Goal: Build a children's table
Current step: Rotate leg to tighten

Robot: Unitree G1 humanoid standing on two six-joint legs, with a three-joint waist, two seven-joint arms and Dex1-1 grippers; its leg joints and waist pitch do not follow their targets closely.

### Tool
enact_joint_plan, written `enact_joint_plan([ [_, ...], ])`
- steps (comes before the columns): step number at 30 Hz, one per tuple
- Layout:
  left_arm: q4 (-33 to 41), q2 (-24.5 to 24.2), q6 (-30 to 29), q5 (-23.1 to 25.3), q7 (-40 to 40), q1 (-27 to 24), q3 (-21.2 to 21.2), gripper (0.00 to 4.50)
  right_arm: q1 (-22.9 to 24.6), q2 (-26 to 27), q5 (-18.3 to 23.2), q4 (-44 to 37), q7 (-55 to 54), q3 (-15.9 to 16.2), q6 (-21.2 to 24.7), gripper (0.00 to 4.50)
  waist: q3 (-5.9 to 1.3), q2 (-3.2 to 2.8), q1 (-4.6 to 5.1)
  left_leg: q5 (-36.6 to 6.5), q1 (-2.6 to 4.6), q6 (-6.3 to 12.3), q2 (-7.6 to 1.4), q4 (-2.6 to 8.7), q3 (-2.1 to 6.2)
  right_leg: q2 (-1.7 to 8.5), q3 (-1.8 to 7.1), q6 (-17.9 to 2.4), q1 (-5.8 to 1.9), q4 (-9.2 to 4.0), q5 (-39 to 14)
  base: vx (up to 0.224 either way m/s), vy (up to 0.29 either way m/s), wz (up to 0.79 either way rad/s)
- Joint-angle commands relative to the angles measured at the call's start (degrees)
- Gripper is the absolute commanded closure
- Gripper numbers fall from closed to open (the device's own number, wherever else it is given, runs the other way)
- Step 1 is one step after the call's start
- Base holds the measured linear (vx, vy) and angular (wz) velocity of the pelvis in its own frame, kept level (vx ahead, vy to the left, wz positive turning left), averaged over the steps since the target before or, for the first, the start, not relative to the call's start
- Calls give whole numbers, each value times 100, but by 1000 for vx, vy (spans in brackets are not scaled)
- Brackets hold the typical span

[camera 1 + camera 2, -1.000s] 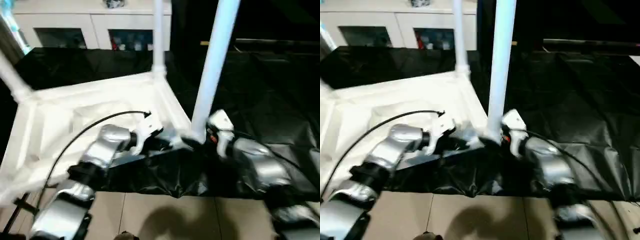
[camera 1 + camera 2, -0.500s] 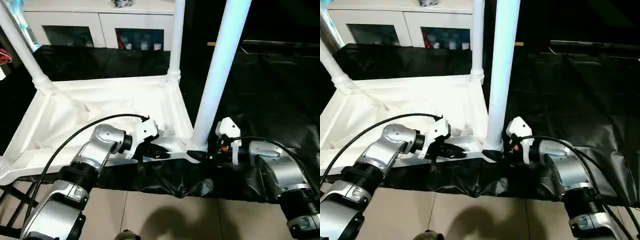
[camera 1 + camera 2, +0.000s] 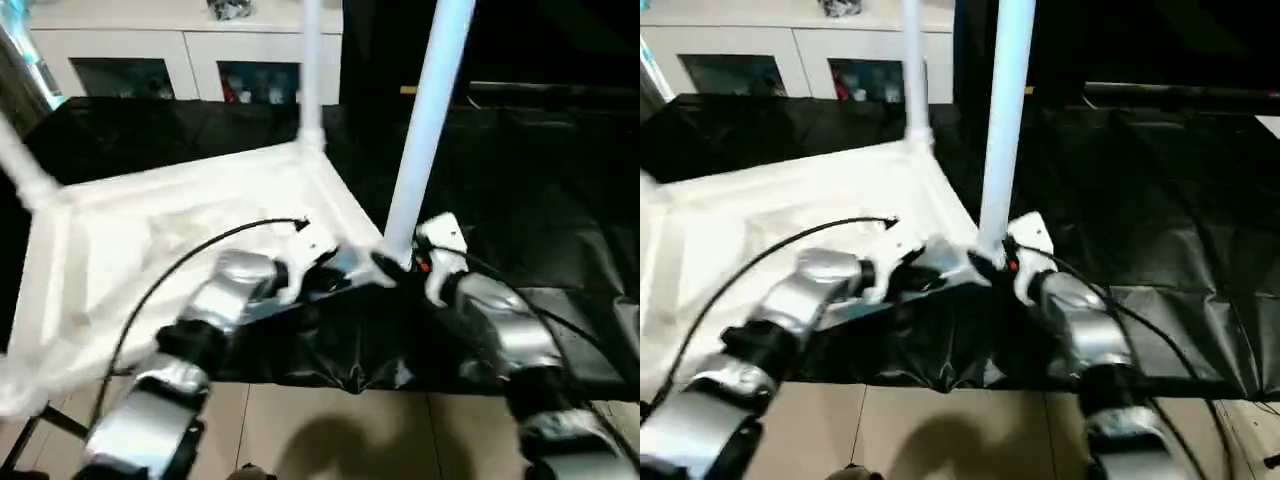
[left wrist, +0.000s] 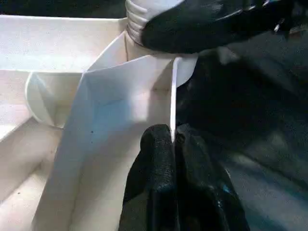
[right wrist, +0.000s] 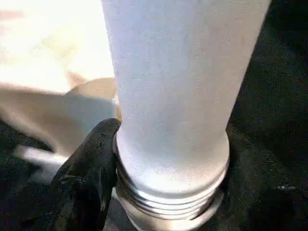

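The left gripper (image 4: 173, 144) is pinched tight on the thin near rim of the children's table (image 3: 150, 240), one black finger (image 4: 154, 178) on each side of the white edge, just beside the near corner socket (image 4: 161, 24). The right gripper (image 3: 392, 268) sits at the foot of the near leg (image 3: 425, 120); in its wrist view one black finger (image 5: 89, 173) presses against the leg's threaded collar (image 5: 168, 202), and the other finger is hidden behind the leg — so the fingers stand apart around the leg's base, though I cannot tell how firmly they grip it.

The table lies upside down on a black sheet (image 3: 560, 220), its ribbed underside facing up (the top is white all over). Its near edge hangs close to the front of the sheet, above the beige tiled floor (image 3: 330, 430). The near leg stands upright in the corner socket closest to the robot's right arm. A second leg (image 3: 311, 70) rises from the far corner, and a third (image 3: 25, 170) slants up at the left side.

Behind the sheet stands a white cabinet (image 3: 180, 60) with glass doors. A black cable (image 3: 190, 265) arcs over the left forearm.
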State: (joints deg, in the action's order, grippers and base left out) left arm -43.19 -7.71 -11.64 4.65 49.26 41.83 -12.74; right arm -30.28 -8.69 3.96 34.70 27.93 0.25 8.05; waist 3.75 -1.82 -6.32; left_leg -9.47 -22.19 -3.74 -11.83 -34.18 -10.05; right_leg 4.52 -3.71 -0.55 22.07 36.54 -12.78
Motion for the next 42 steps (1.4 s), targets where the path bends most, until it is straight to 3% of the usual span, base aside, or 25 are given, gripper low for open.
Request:
enact_joint_plan([
  [1,147,499,82,-221,-318,281,65,450,-82,520,-73,287,-192,382,-25,172,-479,85,14,-479,93,265,-106,343,30,371,245,-1372,-273,-401,77,0,0,0],
  [2,167,611,83,-218,-420,297,61,450,-239,692,-135,473,-412,368,-170,172,-488,54,20,-486,101,268,-112,341,32,377,244,-1395,-267,-392,172,0,0,0],
  [7,255,626,195,-207,-207,237,-12,450,-325,745,-156,492,-267,369,-499,172,-495,51,13,-436,88,371,-108,329,34,367,242,-1414,-292,-369,482,0,0,0],
  [8,328,583,211,-237,-36,183,-56,450,-298,730,-7,406,-72,296,-509,117,-493,45,11,-439,89,403,-107,328,33,367,240,-1422,-294,-370,517,0,0,0],
  [15,636,306,217,-386,509,-60,-97,450,12,198,87,-109,827,473,-484,59,-488,60,-4,-490,80,512,-121,323,34,368,235,-1454,-310,-370,513,0,0,0],
  [21,883,-64,376,-483,1292,-247,-199,450,376,-509,318,-740,2097,634,-353,59,-456,44,-41,-809,100,452,-140,344,30,364,241,-1411,-295,-428,44,0,0,0],
  [29,1066,-472,424,-506,2011,-365,-285,450,629,-1181,598,-1260,3349,771,-95,59,-466,57,-92,-716,80,512,-149,333,30,370,236,-1457,-291,-401,115,0,0,0],
  [30,1074,-568,433,-514,2149,-371,-291,450,661,-1311,654,-1359,3576,817,-13,90,-469,54,-86,-704,78,528,-151,332,30,368,231,-1472,-279,-397,118,0,0,0],
  [34,1096,-680,438,-507,2338,-397,-309,450,717,-1468,678,-1501,3896,926,114,103,-461,68,-109,-724,87,529,-159,331,25,378,232,-1457,-260,-413,-78,0,0,0],
  [42,1188,-729,407,-541,2413,-462,-358,450,751,-1644,404,-1504,4105,1220,0,170,-465,95,-171,-675,91,485,-161,332,26,386,238,-1409,-253,-407,-154,0,0,0],
])
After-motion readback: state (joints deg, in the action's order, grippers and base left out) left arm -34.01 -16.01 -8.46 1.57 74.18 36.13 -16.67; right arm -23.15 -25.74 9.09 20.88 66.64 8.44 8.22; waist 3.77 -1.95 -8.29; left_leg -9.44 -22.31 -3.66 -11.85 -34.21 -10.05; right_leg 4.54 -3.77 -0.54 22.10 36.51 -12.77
